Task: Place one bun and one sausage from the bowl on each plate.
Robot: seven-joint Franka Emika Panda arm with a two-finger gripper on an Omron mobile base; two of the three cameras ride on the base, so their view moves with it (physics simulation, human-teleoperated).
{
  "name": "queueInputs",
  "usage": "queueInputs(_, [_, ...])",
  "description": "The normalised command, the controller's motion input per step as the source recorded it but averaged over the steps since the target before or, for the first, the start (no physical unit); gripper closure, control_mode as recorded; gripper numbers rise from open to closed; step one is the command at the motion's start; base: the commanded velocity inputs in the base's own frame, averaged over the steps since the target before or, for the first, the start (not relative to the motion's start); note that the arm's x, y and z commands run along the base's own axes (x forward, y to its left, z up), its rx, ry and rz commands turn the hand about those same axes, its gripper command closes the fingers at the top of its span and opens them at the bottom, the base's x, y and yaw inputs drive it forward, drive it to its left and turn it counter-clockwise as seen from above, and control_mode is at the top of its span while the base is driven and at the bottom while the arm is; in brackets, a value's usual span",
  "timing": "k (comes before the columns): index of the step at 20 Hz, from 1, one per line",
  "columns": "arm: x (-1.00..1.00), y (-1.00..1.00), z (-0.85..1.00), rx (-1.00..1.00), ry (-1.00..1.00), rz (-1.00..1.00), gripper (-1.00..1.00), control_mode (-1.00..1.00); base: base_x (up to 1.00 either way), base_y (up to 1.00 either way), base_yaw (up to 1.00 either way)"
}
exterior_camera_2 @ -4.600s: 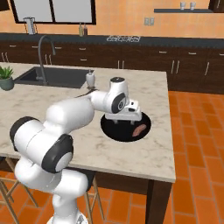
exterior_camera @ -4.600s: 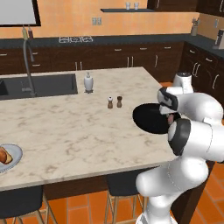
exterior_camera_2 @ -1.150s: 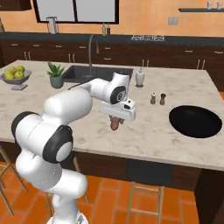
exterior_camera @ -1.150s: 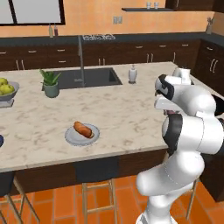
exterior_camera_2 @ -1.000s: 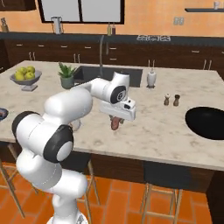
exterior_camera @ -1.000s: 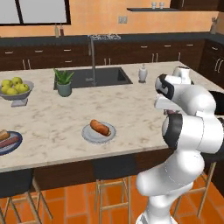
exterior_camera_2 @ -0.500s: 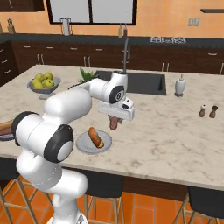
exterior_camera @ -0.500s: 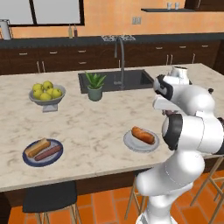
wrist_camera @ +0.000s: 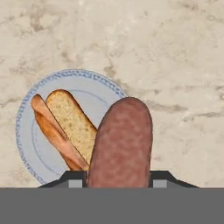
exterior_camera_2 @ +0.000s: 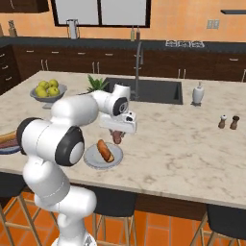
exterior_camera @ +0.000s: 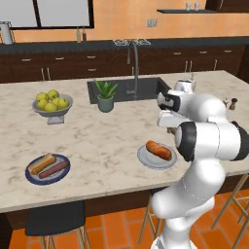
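Gripper point(exterior_camera_2: 116, 138) pinches the sausage point(wrist_camera: 121, 144) end-on, hanging it above the near plate point(wrist_camera: 94, 94), which holds just a bun point(wrist_camera: 72, 124) at 9 o'clock; far plate point(exterior_camera: 30, 177) already has its pair.

Lay on the counter point(exterior_camera: 102, 146): near plate point(exterior_camera: 156, 158) with bun point(exterior_camera: 159, 150) on it; second plate point(exterior_camera: 47, 169) at nine o'clock from it, carrying bun and sausage point(exterior_camera: 52, 169). Stood behind at eleven o'clock: fruit bowl point(exterior_camera: 52, 104), plant point(exterior_camera: 105, 95), then sink point(exterior_camera: 127, 89).
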Motion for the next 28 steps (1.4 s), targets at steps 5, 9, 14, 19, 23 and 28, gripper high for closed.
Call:
queueInputs(5, [0.0, 0.96, -0.63, 0.0, 0.01, 0.34, 1.0, -1.0, 0.0, 0.0, 0.0])
queueInputs(9, [0.0, 0.44, -0.57, 0.02, 0.0, 0.26, 1.0, -1.0, 0.0, 0.0, 0.0])
queueInputs(14, [0.0, 0.14, -0.33, 0.09, -0.01, 0.18, 1.0, -1.0, 0.0, 0.0, 0.0])
queueInputs(19, [-0.19, 0.02, -0.02, 0.09, -0.1, 0.05, 1.0, -1.0, 0.0, 0.0, 0.0])
queueInputs(23, [-0.34, 0.2, 0.06, 0.04, -0.07, 0.0, 1.0, -1.0, 0.0, 0.0, 0.0])
queueInputs(28, [-0.35, 0.17, -0.08, 0.0, -0.03, 0.0, 1.0, -1.0, 0.0, 0.0, 0.0])
